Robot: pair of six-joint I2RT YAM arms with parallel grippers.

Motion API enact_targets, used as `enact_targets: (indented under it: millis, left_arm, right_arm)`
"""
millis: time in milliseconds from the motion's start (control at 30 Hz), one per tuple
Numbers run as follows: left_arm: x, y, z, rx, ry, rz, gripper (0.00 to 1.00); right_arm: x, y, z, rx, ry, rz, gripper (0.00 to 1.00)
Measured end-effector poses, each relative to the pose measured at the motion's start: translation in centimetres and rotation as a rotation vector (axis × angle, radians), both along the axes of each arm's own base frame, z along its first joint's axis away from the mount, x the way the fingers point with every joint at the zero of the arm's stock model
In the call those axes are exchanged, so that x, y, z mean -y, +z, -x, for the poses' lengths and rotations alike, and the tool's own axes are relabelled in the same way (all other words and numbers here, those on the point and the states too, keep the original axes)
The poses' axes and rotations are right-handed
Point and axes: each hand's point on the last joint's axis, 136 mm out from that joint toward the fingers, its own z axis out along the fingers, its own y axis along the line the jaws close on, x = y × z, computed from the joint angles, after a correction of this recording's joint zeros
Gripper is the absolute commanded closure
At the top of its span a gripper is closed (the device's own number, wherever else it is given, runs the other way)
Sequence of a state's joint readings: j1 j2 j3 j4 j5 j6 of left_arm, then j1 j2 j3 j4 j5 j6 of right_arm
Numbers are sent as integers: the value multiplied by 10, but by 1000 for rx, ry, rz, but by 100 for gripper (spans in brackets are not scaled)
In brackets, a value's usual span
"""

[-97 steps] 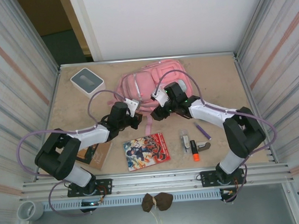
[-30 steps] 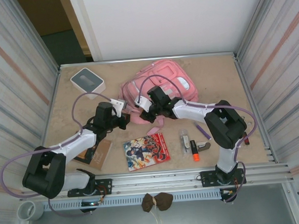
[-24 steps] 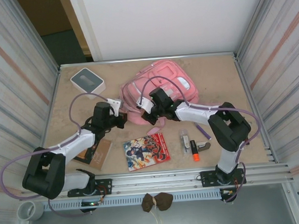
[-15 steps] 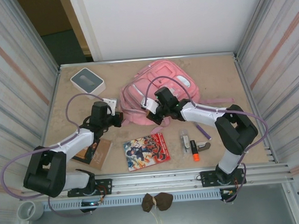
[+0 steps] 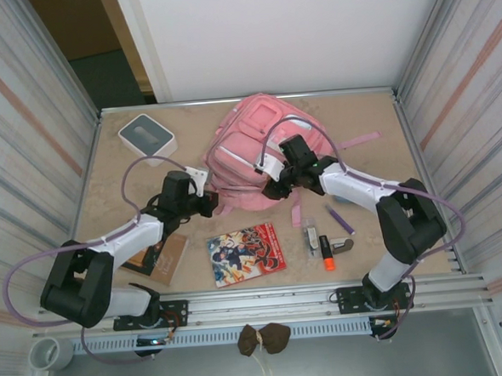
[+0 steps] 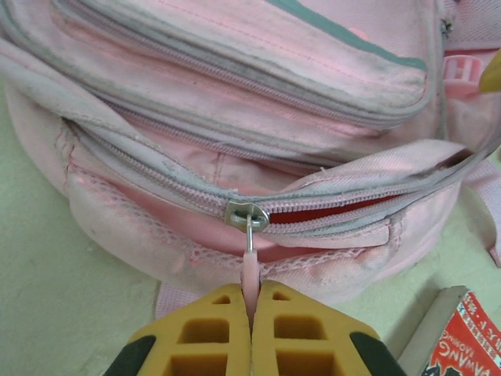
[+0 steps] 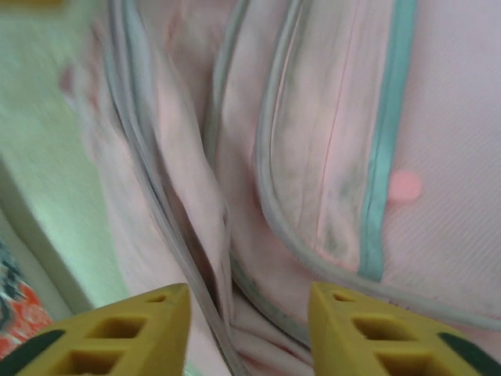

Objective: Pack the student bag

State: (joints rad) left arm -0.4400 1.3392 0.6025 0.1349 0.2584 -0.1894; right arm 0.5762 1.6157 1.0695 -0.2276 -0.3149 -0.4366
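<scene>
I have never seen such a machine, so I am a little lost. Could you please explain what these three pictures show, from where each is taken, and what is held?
These are two robot arms bolted at the near edge of a table. The wide picture comes from a camera above and behind them. The other two come from cameras on the wrists, so each arm's own yellow fingers appear at the bottom. On the table lie a pink backpack, a grey-and-white box, a comic book, a brown notebook, an orange marker and a purple pen. In the left wrist picture, the left gripper is shut on the backpack's pink zip pull. In the right wrist picture, the right gripper is open, close above the backpack's fabric, holding nothing.
</scene>
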Motion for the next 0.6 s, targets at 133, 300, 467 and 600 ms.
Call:
enact_targets:
  millis: [133, 300, 467, 600]
  left_arm:
    - [5, 0, 4, -3, -21, 7, 100]
    - [6, 1, 4, -4, -25, 9, 100]
    - [6, 1, 4, -3, -25, 9, 100]
    - [5, 2, 4, -1, -22, 7, 100]
  right_arm:
    - [-28, 28, 12, 26, 57, -107, 48]
    - [-63, 19, 18, -4, 125, -121, 46]
    - [-80, -4, 4, -28, 131, -106, 53]
    - [-82, -21, 0, -46, 123, -84, 82]
